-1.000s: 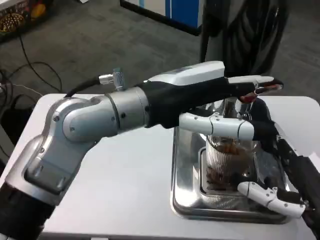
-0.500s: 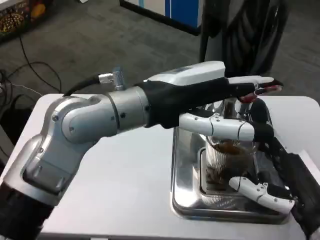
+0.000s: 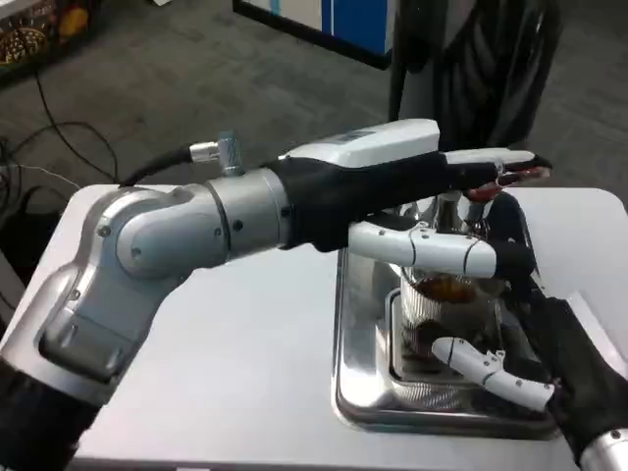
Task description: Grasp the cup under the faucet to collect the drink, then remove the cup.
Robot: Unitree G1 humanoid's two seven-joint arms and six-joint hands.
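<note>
Reaching across the table, our left hand lies over the dispenser at about one o'clock, one finger stretched to the red faucet lever and another curved in front of the cup; we cannot tell whether it presses the lever. The cup, ribbed and clear with brown drink near its rim, stands on the steel drip tray at three o'clock, under the faucet. Our right hand comes from five o'clock, its fingers loosely apart, touching or just beside the cup's lower wall, holding nothing we can confirm. We judge the risks thus: a loose, low grip tips the full cup; our left finger blocks its way out; an open faucet overflows it.
</note>
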